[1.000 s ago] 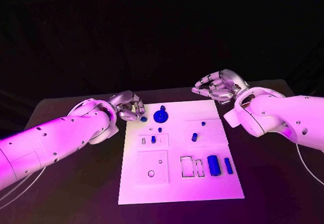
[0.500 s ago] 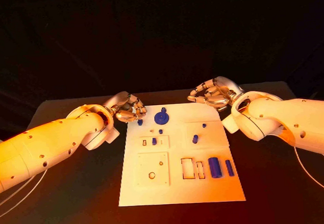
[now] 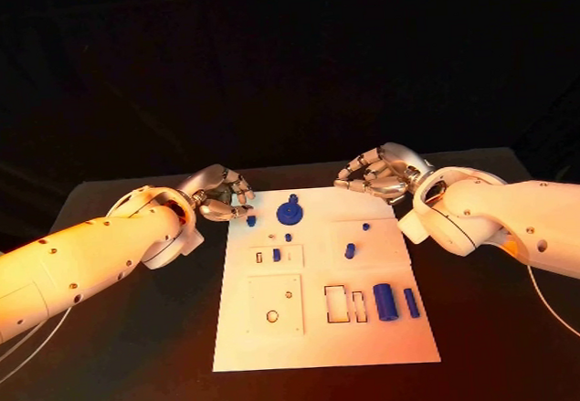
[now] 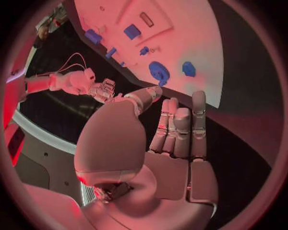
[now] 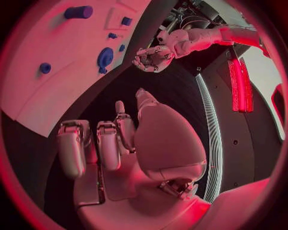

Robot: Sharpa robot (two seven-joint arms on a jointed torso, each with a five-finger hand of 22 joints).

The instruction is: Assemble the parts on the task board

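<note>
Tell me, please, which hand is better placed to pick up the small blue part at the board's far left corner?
Left, probably: the left hand hovers empty right beside that small blue part, while the right hand sits past the task board's opposite corner.

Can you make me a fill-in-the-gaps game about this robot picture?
1. The task board is the colour ____.
2. The small parts lying on it are the colour ____.
3. The left hand and right hand are holding ____.
4. The round gear sits at the board's ____ end from the robot.

Missing words: white; blue; nothing; far
</note>
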